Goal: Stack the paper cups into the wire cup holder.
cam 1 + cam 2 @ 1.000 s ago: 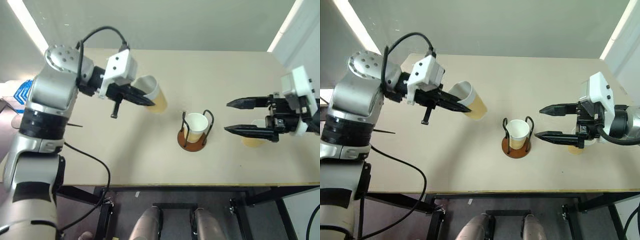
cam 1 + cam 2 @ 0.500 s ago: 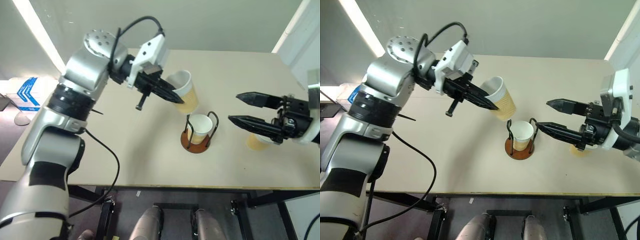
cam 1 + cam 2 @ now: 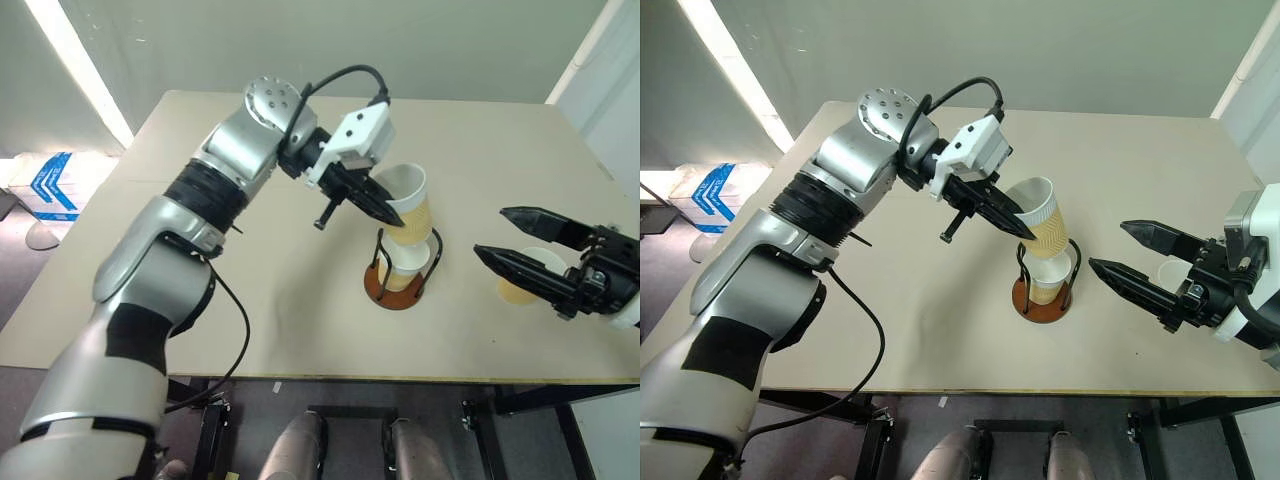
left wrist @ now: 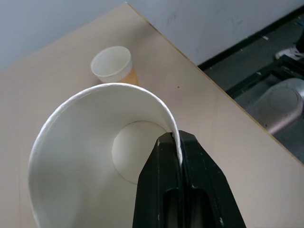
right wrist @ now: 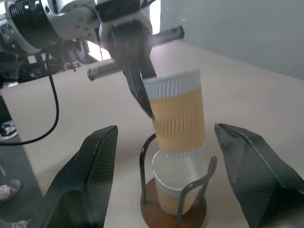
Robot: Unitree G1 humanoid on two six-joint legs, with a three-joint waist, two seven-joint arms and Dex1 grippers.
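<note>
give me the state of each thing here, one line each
held cup: pinched by its rim, raised over the holder, just above the cup already inside
cup in holder: upright, seated between the wire loops
third cup: upright on the table, loose, open
wire cup holder: upright on the table, one cup inside
left gripper: shut on the held cup's rim
right gripper: open, holding nothing

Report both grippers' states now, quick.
Left gripper: shut on the rim of a paper cup, held above the wire cup holder.
Right gripper: open, holding nothing.
</note>
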